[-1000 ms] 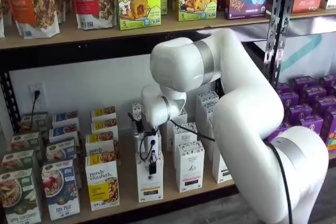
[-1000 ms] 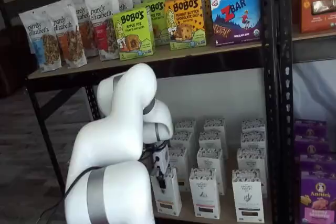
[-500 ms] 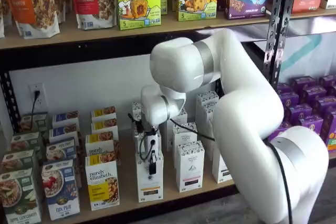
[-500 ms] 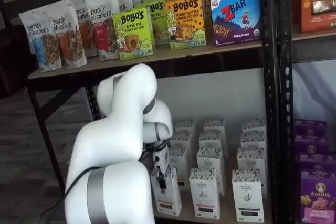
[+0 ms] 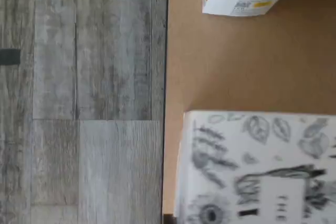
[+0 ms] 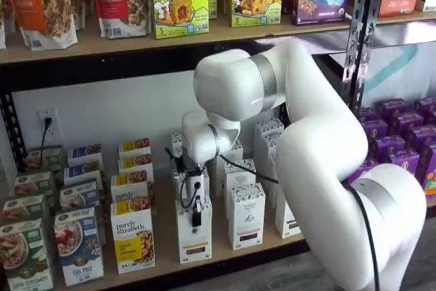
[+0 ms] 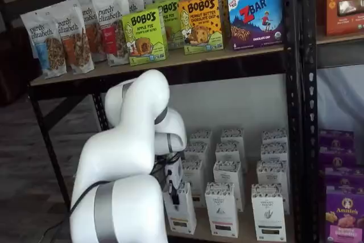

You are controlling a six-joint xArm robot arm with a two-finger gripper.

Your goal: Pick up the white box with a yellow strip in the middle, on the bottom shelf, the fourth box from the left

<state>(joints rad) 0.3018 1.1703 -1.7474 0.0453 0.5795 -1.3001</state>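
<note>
The white box [image 6: 194, 240] stands upright at the front of the bottom shelf [image 6: 165, 236], showing a thin yellow band and a dark label in both shelf views. My gripper [image 6: 196, 213] hangs over its top, with one black finger lying against the box's front face [image 7: 183, 215]. The other finger is hidden behind the box, so no gap shows. In the wrist view the box's grey-patterned top [image 5: 257, 166] fills the near corner, right beside the tan shelf board [image 5: 226, 66].
More white cartons [image 6: 245, 216] stand in rows to the right and behind. Purely Elizabeth boxes [image 6: 133, 235] and other cereal boxes [image 6: 78, 243] stand to the left. Purple boxes [image 6: 402, 141] fill the neighbouring bay. The upper shelf [image 6: 204, 32] overhangs the arm. Grey plank floor [image 5: 84, 98] lies below the shelf edge.
The wrist and its black finger have hardly moved against the box. The white box stands where it was.
</note>
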